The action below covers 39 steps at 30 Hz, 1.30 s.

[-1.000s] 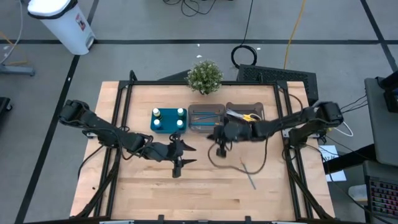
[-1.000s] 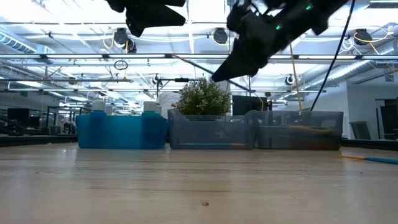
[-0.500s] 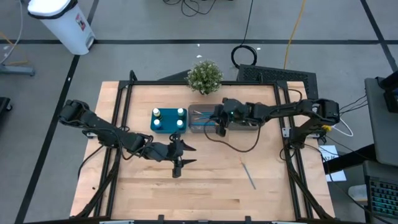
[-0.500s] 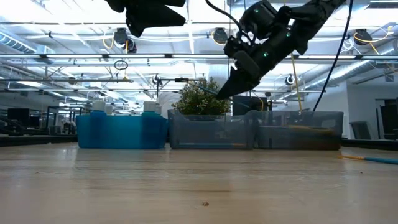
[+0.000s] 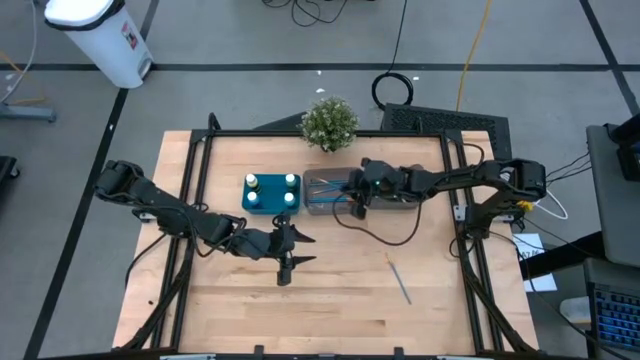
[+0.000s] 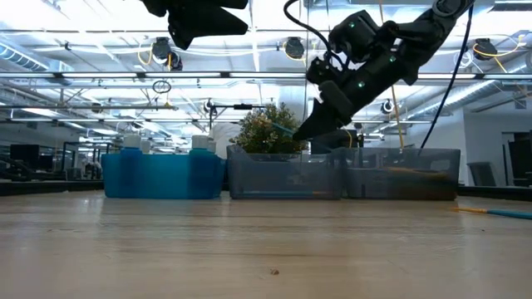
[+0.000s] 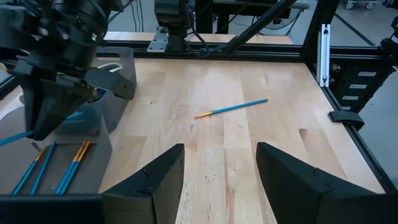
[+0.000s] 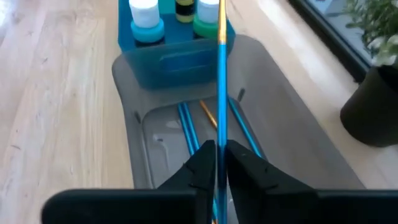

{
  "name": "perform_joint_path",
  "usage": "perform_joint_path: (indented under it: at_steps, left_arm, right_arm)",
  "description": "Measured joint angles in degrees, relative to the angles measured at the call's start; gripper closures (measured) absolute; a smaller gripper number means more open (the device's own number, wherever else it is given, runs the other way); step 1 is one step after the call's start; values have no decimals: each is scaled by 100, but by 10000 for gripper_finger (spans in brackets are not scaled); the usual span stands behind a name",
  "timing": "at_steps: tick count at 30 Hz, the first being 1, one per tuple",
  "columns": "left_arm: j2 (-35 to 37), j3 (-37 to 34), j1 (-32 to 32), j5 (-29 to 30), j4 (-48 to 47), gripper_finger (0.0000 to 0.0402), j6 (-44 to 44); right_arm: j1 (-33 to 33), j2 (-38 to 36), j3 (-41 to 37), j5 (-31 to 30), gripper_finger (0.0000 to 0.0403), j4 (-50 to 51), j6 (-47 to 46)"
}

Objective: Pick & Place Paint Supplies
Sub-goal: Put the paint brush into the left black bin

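High view, change: the right gripper [image 5: 358, 206] has been carried from the table's middle up to the grey brush bin [image 5: 332, 191] at upper centre of the frame; the left gripper [image 5: 290, 248] has not moved.
Right wrist view, grip: a blue brush [image 8: 221, 74] is seen pinched between the right fingers [image 8: 200, 163], held lengthwise over the bin, where other brushes [image 8: 186, 127] already lie.
Meaning for the task: the brush is judged to be at its drop point, with release as the step in hand.
Left gripper: its fingers are spread and empty, hovering left of the frame's centre.
Remaining supply: one more brush [image 5: 399, 280] is left on bare wood at lower right of centre.
Edges: the teal tray [image 5: 270, 195] of bottles touches the bin's left wall; a second grey bin [image 5: 400, 190] stands on its right.
Open room: the lower half of the table is largely free.
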<state>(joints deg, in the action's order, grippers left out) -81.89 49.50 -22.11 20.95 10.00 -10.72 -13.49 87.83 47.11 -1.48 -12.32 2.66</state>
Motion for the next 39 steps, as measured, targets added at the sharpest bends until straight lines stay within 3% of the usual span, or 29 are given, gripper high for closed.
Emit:
perform_joint_path:
  at_steps: [13,20,26,30,32,35,37,39]
  left_arm:
    - [0,-2,0,-2,-95,192,-2]
    - [0,-2,0,-2,-96,192,0]
    - [0,-2,0,-2,-92,192,0]
    - [0,-4,0,-1,-92,192,-16]
    - [0,-4,0,0,-96,192,-55]
    - [0,-4,0,-1,-131,192,-145]
    - [0,-4,0,-2,-133,192,-146]
    - [0,-4,0,-1,-133,192,-146]
  right_arm:
    - [51,-10,-30,-1,308,-333,-44]
    - [820,-507,-30,47,252,-365,-236]
    - [2152,-1110,-34,1000,217,-707,-158]
    - [2941,-1235,-34,2032,200,-1719,-631]
    - [3262,-1260,-31,2266,196,-2297,-652]
    - [3745,-1262,-23,1898,196,-2639,-998]
    - [4064,-1259,-2,936,198,-2303,-1204]
    - [4309,-1258,194,-188,198,-1115,-1235]
